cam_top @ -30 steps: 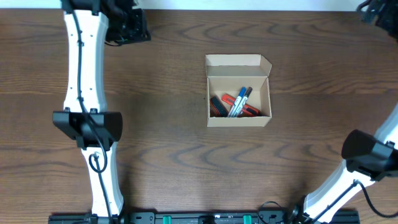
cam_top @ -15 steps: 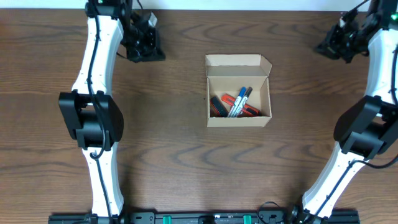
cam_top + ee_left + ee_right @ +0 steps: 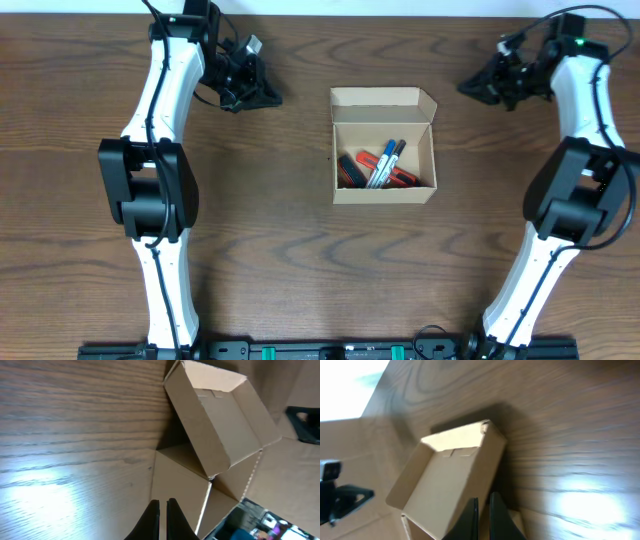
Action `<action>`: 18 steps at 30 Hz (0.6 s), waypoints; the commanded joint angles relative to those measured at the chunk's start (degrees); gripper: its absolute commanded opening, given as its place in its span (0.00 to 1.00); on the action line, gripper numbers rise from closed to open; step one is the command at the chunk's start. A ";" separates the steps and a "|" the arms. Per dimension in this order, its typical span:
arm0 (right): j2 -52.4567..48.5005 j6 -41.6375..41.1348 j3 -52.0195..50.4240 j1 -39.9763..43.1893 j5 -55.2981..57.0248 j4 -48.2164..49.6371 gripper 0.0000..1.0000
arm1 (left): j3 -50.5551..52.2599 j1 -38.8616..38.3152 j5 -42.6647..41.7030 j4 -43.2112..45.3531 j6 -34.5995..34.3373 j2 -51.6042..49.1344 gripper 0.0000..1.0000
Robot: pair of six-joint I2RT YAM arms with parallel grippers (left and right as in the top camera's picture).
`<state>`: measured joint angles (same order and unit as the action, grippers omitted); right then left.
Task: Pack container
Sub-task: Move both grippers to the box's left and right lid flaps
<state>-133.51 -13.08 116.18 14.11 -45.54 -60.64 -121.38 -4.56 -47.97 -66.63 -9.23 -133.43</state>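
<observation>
The container, a tan cardboard box, sits mid-table with its flap lid standing open at the back. Inside lie several markers, red, blue and black. My left gripper hovers to the left of the lid, pointing at it, jaws shut on nothing. My right gripper hangs to the right of the lid, also shut and empty. The left wrist view has the container just beyond my shut left gripper. In the right wrist view the container lies behind my shut right gripper.
Dark wood-grain table all round the box. Both white arms reach up along the table's left and right sides. The far table edge runs just behind the grippers.
Both arms have swung in from the far corners toward the box's lid, the left from the left, the right from the right. The box and markers have not moved.
</observation>
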 commanded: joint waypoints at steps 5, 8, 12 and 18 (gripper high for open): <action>-1.25 -3.23 -2.73 -2.40 -4.61 2.51 0.01 | 5.09 -0.13 -6.12 4.00 -4.24 -0.46 0.06; -1.27 -3.67 -2.73 -2.34 -4.17 2.32 0.01 | 5.95 -0.33 -7.96 4.37 -4.39 -1.44 0.06; -1.29 -4.79 -3.06 -1.57 -1.92 1.66 0.01 | 5.95 -1.05 -11.10 5.14 -4.59 -3.23 0.06; -1.29 -5.73 -6.47 0.35 -0.31 2.19 0.01 | 5.92 -3.02 -12.02 5.60 -4.74 -6.03 0.06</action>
<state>-134.43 -17.65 111.72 13.06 -46.54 -58.46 -115.77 -6.42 -58.17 -61.08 -13.56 -137.60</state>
